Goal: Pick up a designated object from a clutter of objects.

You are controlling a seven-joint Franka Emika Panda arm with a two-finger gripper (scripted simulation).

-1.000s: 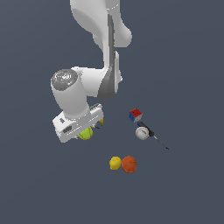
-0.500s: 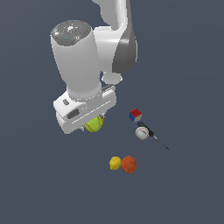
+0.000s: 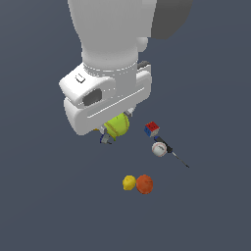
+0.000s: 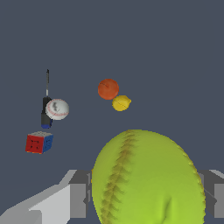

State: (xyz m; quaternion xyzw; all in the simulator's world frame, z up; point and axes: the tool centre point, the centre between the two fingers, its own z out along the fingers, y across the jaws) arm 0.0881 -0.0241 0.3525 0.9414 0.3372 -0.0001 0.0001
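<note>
The gripper [image 3: 115, 131] was clamped on the yellow-green ball [image 4: 146, 179], fingers [image 4: 78, 199] pressing opposite sides to secure it, the remaining clutter lying well below.

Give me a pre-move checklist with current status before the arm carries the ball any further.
1. Right object held: the yellow-green ball with a curved seam sits in the end effector, not the white baseball or the yellow fruit. Ok.
2. Fingers on both sides of the ball: grey finger parts flank it in the wrist view. Ok.
3. Ball lifted off the surface: the wrist view looks down on the other items from well above. Ok.
4. Nothing else caught in the grasp: the multicoloured cube, thin dark tool and orange lie apart. Ok.
5. Grip firmness: cannot tell.
</note>
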